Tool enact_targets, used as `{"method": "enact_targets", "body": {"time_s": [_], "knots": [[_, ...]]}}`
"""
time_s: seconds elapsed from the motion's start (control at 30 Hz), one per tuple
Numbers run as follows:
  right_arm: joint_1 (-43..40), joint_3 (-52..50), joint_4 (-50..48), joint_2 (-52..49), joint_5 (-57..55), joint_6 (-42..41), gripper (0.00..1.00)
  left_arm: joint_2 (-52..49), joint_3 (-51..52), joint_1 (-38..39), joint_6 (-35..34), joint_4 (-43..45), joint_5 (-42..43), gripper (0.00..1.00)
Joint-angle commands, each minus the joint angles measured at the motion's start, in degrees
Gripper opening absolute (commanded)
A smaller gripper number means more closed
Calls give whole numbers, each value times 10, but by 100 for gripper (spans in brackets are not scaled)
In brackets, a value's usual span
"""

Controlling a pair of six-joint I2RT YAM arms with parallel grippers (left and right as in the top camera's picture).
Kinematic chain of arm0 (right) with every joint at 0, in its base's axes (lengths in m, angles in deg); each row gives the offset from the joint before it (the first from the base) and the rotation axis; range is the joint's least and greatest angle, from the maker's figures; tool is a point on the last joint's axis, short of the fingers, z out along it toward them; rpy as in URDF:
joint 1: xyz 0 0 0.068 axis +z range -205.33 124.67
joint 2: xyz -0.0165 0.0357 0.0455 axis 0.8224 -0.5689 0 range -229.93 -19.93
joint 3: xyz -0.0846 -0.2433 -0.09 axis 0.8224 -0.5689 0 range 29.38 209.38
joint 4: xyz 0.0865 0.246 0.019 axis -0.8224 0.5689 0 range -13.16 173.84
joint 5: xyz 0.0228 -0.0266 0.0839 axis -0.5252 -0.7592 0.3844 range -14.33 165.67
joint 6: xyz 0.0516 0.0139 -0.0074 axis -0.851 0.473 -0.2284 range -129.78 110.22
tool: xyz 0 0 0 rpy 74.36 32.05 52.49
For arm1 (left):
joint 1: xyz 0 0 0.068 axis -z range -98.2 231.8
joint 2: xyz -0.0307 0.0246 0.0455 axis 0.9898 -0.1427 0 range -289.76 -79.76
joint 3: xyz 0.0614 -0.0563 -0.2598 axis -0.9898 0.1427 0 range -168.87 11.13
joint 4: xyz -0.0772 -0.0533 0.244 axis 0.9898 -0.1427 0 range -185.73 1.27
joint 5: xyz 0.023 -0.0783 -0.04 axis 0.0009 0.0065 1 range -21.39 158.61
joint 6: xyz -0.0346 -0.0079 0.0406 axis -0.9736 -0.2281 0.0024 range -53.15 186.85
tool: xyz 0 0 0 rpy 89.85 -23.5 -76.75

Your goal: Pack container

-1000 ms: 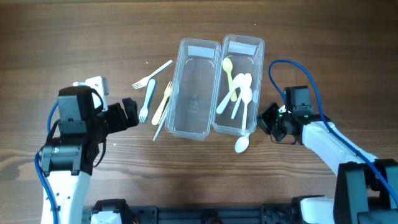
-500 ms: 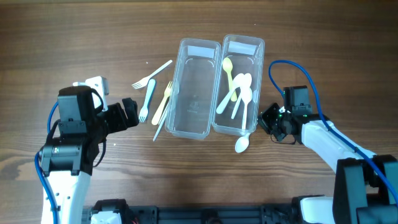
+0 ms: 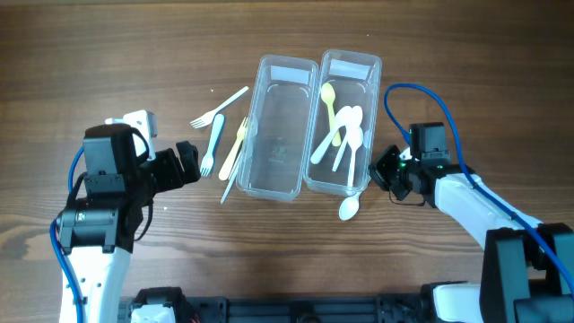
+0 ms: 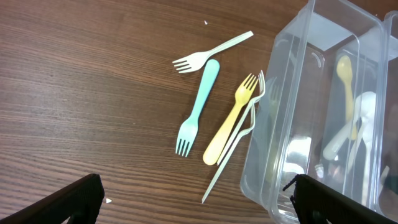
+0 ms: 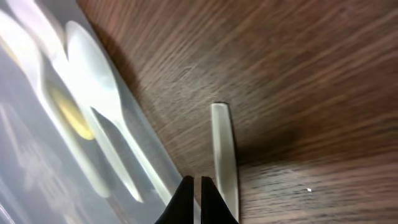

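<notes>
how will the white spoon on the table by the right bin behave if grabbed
Probably very light: the white spoon looks like thin plastic. It lies low on the table, so a pinch may skid it sideways. The slim handle likely flexes slightly.

Dark brown wooden table [image 3: 448, 54], grain running lengthwise, few tiny white specks [image 4: 206, 23] scattered on it

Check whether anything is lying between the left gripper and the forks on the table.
Nothing visible does. Only bare table separates the left gripper from the blue fork, the nearest one. The yellow fork lies beyond it, beside the empty container.
</notes>
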Motion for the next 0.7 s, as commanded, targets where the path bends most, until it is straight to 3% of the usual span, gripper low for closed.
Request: {"method": "enact_targets", "body": {"time_s": [0.0, 0.4, 0.67], "knots": [[3, -6, 5, -15, -36, 10, 4, 0, -12, -2, 7, -2, 9, 100], [-5, -5, 10, -26, -76, 10, 4, 0, -12, -2, 7, -9, 9, 100], [-108, -5, 49, -26, -111, 55, 4, 0, -12, -2, 7, -12, 9, 100]]}}
